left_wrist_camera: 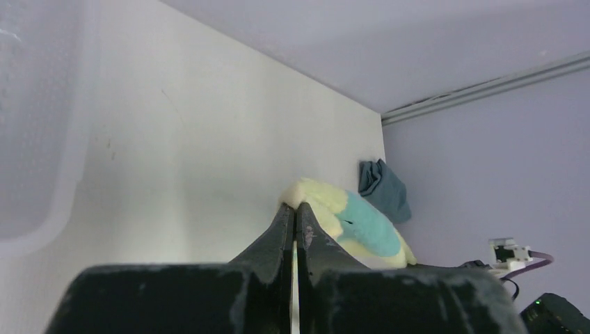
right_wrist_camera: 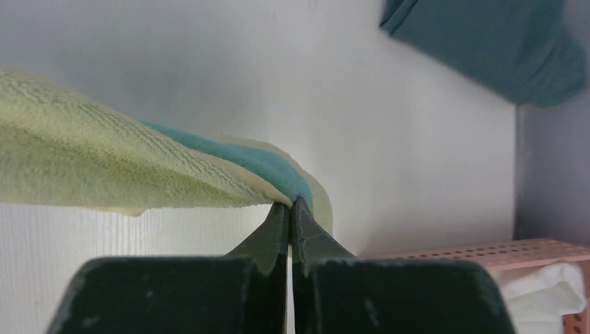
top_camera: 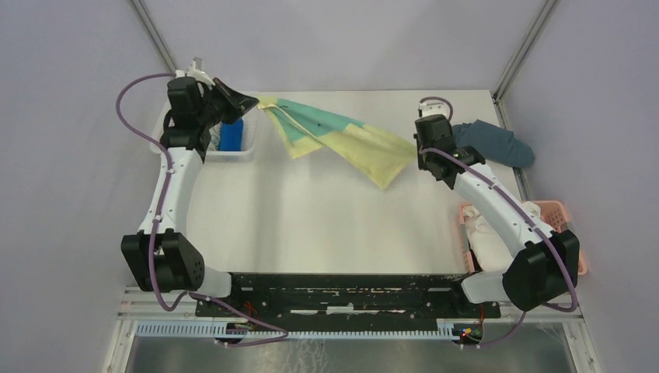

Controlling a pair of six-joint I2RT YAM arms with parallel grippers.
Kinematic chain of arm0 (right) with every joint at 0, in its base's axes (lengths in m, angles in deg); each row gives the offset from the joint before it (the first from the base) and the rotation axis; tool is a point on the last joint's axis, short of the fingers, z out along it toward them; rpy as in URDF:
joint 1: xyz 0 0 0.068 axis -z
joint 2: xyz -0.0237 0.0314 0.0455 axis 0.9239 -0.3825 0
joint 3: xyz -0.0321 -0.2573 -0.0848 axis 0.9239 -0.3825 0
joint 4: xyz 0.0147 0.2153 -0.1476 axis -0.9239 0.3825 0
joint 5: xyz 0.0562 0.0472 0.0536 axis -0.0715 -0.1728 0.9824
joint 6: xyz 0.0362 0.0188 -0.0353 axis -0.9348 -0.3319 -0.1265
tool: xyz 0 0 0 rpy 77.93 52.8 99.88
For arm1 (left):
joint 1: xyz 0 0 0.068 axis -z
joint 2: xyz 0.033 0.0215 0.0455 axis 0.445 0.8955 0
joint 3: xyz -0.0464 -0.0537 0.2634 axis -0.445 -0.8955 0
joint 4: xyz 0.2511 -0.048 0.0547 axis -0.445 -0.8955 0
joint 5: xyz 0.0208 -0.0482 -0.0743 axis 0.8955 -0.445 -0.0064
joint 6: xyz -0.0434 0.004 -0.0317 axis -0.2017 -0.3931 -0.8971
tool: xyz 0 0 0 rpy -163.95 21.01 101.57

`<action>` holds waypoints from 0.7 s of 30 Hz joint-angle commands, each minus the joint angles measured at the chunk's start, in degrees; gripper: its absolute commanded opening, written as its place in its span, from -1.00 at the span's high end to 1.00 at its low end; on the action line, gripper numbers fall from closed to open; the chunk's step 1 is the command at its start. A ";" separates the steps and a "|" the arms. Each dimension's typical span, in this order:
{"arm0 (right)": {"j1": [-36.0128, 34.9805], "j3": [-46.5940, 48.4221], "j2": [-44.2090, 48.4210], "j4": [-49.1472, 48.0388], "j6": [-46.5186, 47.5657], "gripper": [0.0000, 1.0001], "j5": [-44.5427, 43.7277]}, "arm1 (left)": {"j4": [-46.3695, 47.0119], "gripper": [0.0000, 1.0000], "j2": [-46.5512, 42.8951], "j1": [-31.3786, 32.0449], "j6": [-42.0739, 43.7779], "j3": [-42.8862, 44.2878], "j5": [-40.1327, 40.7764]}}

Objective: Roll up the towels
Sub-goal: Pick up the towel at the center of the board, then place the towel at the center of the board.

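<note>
The pale yellow towel with teal-green patches [top_camera: 342, 136] hangs stretched between my two grippers above the far part of the table. My left gripper [top_camera: 259, 101] is shut on its left corner; in the left wrist view the jaws [left_wrist_camera: 296, 207] pinch the yellow edge of the towel [left_wrist_camera: 362, 226]. My right gripper [top_camera: 416, 150] is shut on its right corner; in the right wrist view the jaws [right_wrist_camera: 290, 204] pinch the towel [right_wrist_camera: 104, 167]. The royal blue towel [top_camera: 231, 134] lies in a white basket [top_camera: 233, 155] under the left gripper.
A slate grey-blue cloth [top_camera: 497, 141] lies at the far right by the wall, also in the wrist views [left_wrist_camera: 385, 188] [right_wrist_camera: 487, 42]. A pink basket [top_camera: 556, 210] at the right edge holds a white cloth [top_camera: 486, 245]. Walls close in on three sides.
</note>
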 commanded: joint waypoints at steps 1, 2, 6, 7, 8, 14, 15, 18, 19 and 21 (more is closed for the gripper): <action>2.71 8.67 2.20 0.39 6.09 1.00 -5.51 | -1.77 0.95 -0.08 -3.20 4.48 7.74 -3.15; 3.09 10.06 2.41 0.14 6.82 1.00 -5.76 | -1.71 0.95 -0.46 -3.37 4.97 8.23 -3.58; 4.04 13.66 2.71 -0.18 9.02 0.94 -2.16 | -0.26 0.95 -3.00 -3.38 4.83 5.23 -7.90; 4.04 14.86 2.33 1.45 9.15 0.94 -1.48 | 0.22 0.94 -3.99 -3.37 4.42 3.59 -9.46; 4.04 15.70 2.23 2.64 8.99 0.94 -0.94 | 0.59 0.95 -5.29 -3.39 4.20 1.59 -10.76; 4.03 20.19 3.96 11.92 11.76 0.93 9.75 | -7.49 0.94 -12.51 -3.38 6.32 -2.64 -15.85; 4.00 21.41 3.88 14.28 12.41 0.92 12.33 | -9.35 0.94 -13.98 -3.34 7.43 -2.54 -16.00; 4.04 24.55 1.30 19.98 13.83 0.84 15.16 | -15.11 0.94 -16.60 -3.32 10.03 -3.43 -13.41; 4.09 25.49 -0.46 21.21 13.80 0.84 14.95 | -15.94 0.94 -17.15 -3.33 10.57 -4.54 -12.39; 4.12 26.90 -4.80 22.11 13.33 0.82 13.61 | -15.86 0.95 -17.45 -3.34 10.60 -8.37 -10.56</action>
